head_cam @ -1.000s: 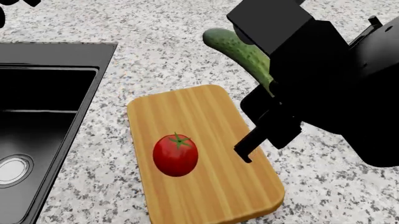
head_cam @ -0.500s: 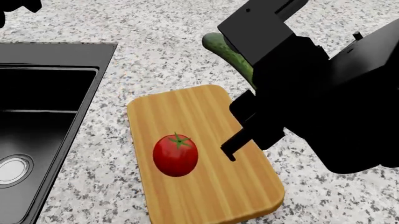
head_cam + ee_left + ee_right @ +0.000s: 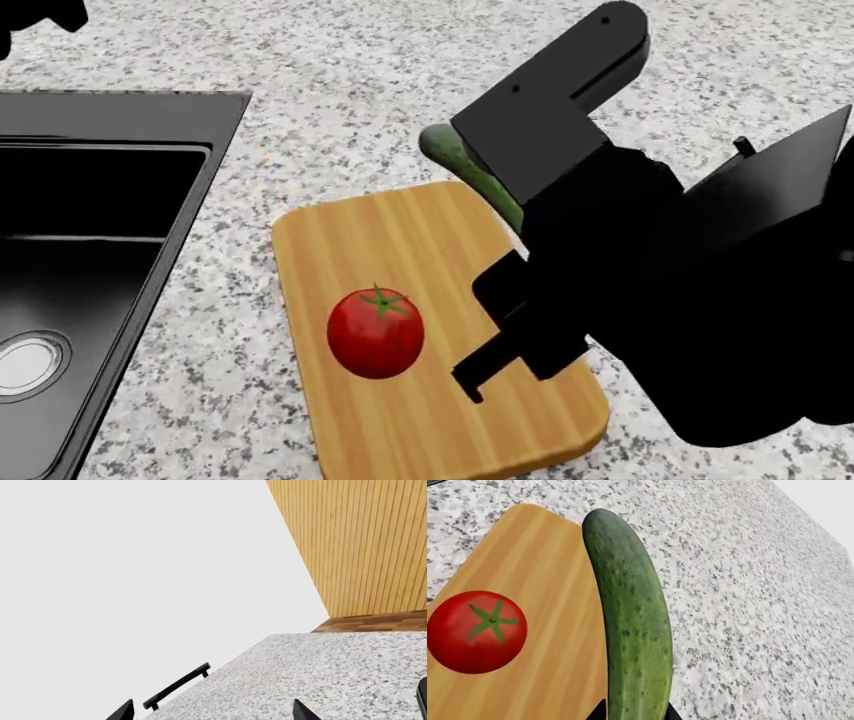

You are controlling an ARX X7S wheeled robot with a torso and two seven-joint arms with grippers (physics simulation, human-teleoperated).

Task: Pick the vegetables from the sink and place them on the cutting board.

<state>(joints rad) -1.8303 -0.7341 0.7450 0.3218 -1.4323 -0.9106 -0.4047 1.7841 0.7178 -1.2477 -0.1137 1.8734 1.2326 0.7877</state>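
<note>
A red tomato (image 3: pixel 375 333) (image 3: pixel 477 631) rests on the light-brown cutting board (image 3: pixel 441 420) (image 3: pixel 554 645), left of its middle. My right gripper (image 3: pixel 634 713) is shut on the green cucumber (image 3: pixel 630 615), which hangs above the board's right edge. In the head view only the cucumber's far end (image 3: pixel 457 156) shows beside the black right arm (image 3: pixel 641 300). The black sink (image 3: pixel 80 110) lies at the left and no vegetable shows in the visible part of its basin. My left gripper (image 3: pixel 213 712) is open over bare countertop, away from the board.
Speckled grey granite countertop (image 3: pixel 360 90) surrounds the sink and board. A silver drain (image 3: pixel 27 362) sits in the basin. The left wrist view shows a black handle (image 3: pixel 177 685) at the counter's edge and a wooden slatted wall (image 3: pixel 360 545).
My right arm has moved left and nearer with the cucumber, now reaching over the board's right side. Tomato, board and sink have not moved.
</note>
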